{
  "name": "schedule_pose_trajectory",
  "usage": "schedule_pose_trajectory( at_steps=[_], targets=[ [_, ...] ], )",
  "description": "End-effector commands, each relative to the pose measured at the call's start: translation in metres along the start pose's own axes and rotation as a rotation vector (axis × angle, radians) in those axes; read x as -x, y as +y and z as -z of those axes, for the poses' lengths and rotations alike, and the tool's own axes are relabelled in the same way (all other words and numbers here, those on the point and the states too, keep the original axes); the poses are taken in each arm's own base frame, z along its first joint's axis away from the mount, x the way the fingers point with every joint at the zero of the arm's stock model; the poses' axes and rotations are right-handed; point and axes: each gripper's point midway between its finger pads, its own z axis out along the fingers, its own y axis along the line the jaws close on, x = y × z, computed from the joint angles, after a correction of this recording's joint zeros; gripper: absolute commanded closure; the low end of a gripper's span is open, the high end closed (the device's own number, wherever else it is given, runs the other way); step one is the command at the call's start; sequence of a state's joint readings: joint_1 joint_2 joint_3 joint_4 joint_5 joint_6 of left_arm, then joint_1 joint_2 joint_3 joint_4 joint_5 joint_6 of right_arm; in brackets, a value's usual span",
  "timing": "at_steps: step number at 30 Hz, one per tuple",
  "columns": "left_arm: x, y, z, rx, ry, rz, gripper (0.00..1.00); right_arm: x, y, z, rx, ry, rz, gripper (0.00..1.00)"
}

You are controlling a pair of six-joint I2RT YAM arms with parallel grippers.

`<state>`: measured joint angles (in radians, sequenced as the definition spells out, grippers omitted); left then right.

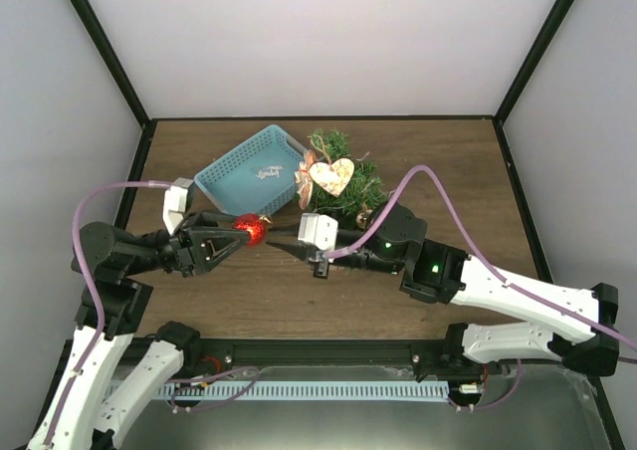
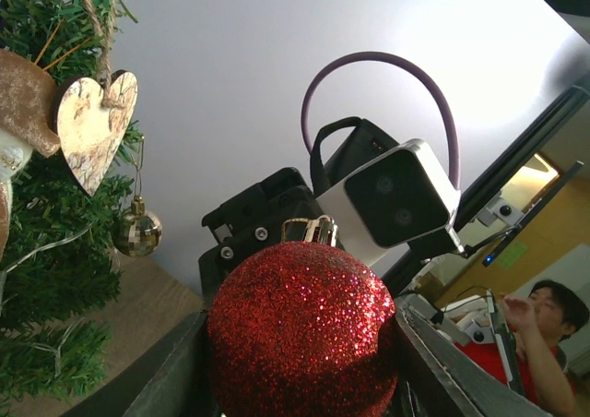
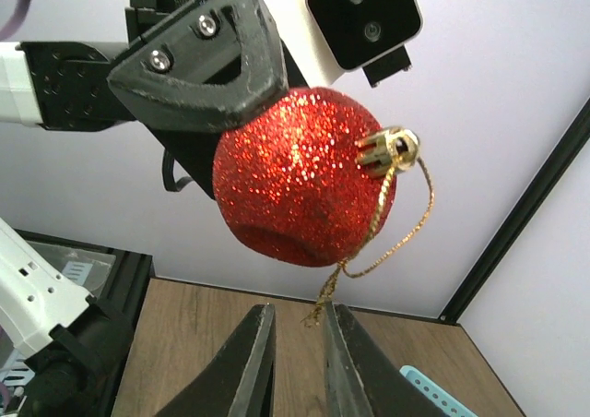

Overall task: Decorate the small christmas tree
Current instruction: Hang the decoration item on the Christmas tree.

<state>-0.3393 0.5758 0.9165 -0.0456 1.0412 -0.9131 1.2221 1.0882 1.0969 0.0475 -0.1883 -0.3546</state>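
Wooden table [image 1: 249,281], white walls behind. Upper centre of the top view: small christmas tree [image 1: 350,193], just right of light-blue basket [image 1: 231,178], with wooden heart [image 1: 331,176] hanging on it. Mid-frame, left gripper [image 1: 237,234] clamps red glitter bauble [image 1: 249,230]. Facing it, right gripper [image 1: 277,243], jaws narrowly parted, holding nothing; the bauble's gold loop [image 3: 322,299] dangles just above them.

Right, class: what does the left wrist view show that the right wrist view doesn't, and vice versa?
Left wrist only: the small green fir christmas tree with its wooden heart ornament and small gold bauble. Right wrist only: a gold hanging cord, the right claw slightly open beneath it, and a corner of a light-blue plastic basket. Both: the red glitter ball gripped by the left claw.
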Motion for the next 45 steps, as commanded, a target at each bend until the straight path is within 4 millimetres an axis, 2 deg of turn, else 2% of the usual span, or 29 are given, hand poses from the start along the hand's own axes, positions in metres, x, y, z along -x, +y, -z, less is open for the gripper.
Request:
schedule_pose_trajectory(
  at_steps=[1, 13, 18, 26, 36, 40, 43, 45],
  targets=[
    [-0.001, -0.010, 0.002, -0.021, 0.004, -0.022, 0.61, 0.018, -0.007, -0.001, -0.031, -0.047, 0.000, 0.81],
    [-0.003, -0.006, 0.002, -0.016, 0.008, -0.015, 0.61, 0.019, -0.012, -0.005, -0.057, -0.061, -0.031, 0.79],
    [-0.003, -0.006, 0.002, -0.017, 0.007, -0.015, 0.61, 0.016, -0.013, -0.006, -0.063, -0.053, -0.034, 0.75],
    [-0.005, -0.003, 0.002, -0.014, 0.009, -0.013, 0.61, 0.022, -0.008, -0.005, -0.036, -0.078, -0.035, 0.83],
    [-0.006, 0.001, 0.001, -0.011, 0.010, -0.011, 0.61, 0.022, -0.008, -0.003, -0.040, -0.091, -0.040, 0.80],
    [-0.007, 0.001, 0.001, -0.012, 0.010, -0.011, 0.61, 0.017, -0.005, -0.004, -0.029, -0.078, -0.039, 0.86],
    [-0.007, 0.001, 0.001, -0.010, 0.011, -0.013, 0.61, 0.011, -0.006, -0.006, -0.032, -0.047, -0.034, 0.98],
    [-0.009, 0.005, 0.001, -0.002, 0.016, -0.020, 0.61, 0.005, -0.009, -0.003, -0.057, -0.016, -0.030, 0.99]
  ],
)
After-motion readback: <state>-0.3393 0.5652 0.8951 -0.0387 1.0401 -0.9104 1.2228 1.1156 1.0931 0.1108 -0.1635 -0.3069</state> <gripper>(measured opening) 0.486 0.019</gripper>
